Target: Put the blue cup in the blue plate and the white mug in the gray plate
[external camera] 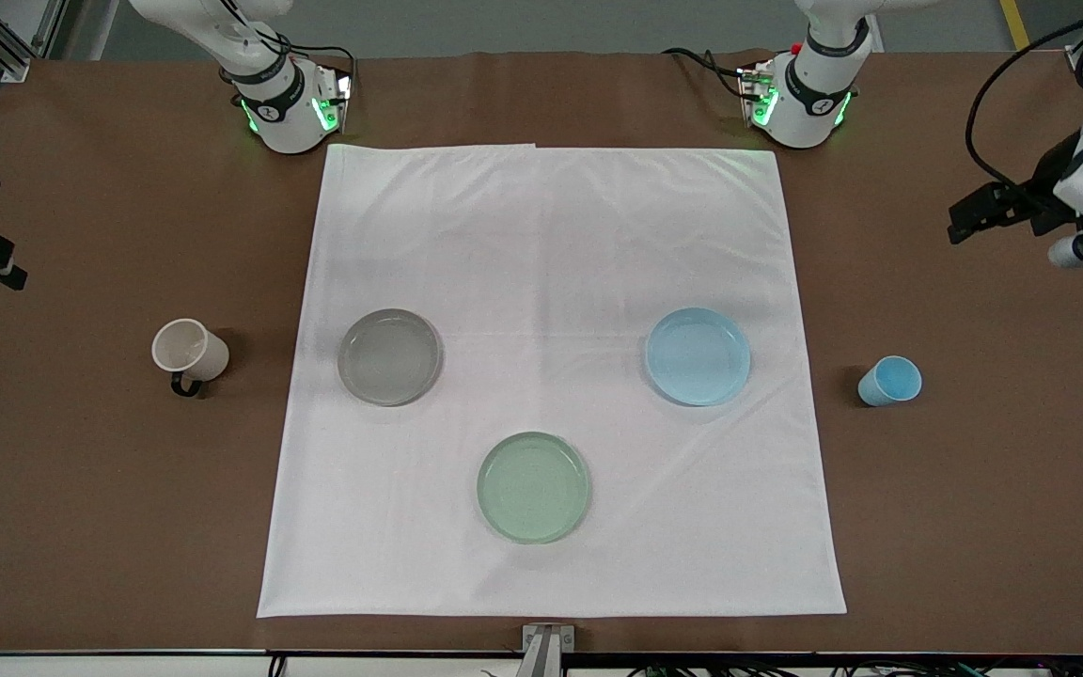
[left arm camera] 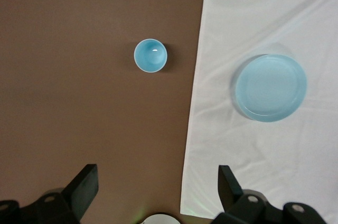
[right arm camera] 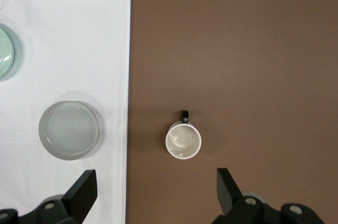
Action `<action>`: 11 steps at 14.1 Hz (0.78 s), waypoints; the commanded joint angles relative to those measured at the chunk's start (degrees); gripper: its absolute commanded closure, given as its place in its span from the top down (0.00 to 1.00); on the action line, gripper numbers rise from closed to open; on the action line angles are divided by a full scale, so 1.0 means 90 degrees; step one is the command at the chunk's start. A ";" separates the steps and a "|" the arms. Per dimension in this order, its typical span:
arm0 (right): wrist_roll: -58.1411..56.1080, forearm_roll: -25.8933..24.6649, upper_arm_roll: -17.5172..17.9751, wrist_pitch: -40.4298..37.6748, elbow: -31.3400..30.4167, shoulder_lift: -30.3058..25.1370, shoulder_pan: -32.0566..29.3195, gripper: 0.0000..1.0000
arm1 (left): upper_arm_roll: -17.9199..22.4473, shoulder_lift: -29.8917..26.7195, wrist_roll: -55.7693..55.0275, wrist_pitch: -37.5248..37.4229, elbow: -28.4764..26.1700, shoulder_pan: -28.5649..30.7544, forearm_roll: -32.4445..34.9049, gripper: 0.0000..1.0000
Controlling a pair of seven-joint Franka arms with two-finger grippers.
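The blue cup (external camera: 889, 381) stands upright on the bare brown table at the left arm's end, beside the cloth. The blue plate (external camera: 698, 356) lies empty on the white cloth. The white mug (external camera: 189, 352) stands on the bare table at the right arm's end, its dark handle toward the front camera. The gray plate (external camera: 390, 356) lies empty on the cloth. My left gripper (left arm camera: 157, 184) is open and empty, high over the table, with the blue cup (left arm camera: 150, 55) and blue plate (left arm camera: 270, 87) below it. My right gripper (right arm camera: 156, 188) is open and empty, high over the table, with the mug (right arm camera: 183, 140) and gray plate (right arm camera: 68, 130) below it.
A pale green plate (external camera: 533, 487) lies on the white cloth (external camera: 551, 235), nearer the front camera than the other two plates. The arm bases (external camera: 283, 108) stand at the cloth's farthest edge, with cables beside them.
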 commanded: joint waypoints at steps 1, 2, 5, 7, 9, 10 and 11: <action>0.0098 -0.0066 0.0004 -0.0099 0.0136 0.0211 -0.0026 1.00 | -0.0007 0.0414 -0.0004 0.0584 -0.0533 0.0192 0.0241 1.00; 0.0098 -0.0065 0.0004 -0.0099 0.0136 0.0318 -0.0007 1.00 | -0.0017 0.0541 -0.0004 0.0992 -0.0825 0.0290 0.0241 1.00; 0.0021 -0.0056 0.0004 -0.0070 0.0127 0.0776 -0.0026 1.00 | -0.0017 0.0718 0.0005 0.2836 -0.1957 0.0622 0.0260 1.00; 0.0010 -0.0075 -0.0015 0.0027 -0.0048 0.1215 -0.0104 1.00 | -0.0017 0.0863 0.0015 0.3864 -0.2623 0.0633 0.0270 0.96; 0.0010 -0.0065 -0.0006 0.0746 -0.0689 0.1539 -0.0241 1.00 | -0.0007 0.1224 0.0015 0.4218 -0.2664 0.0691 0.0261 0.92; 0.0001 -0.0056 -0.0005 0.1389 -0.1196 0.1540 -0.0299 1.00 | -0.0007 0.1361 0.0015 0.4355 -0.2664 0.0759 0.0270 0.90; -0.0009 -0.0046 -0.0005 0.2110 -0.1762 0.1540 -0.0348 1.00 | -0.0007 0.1450 0.0015 0.4433 -0.2664 0.0789 0.0319 0.89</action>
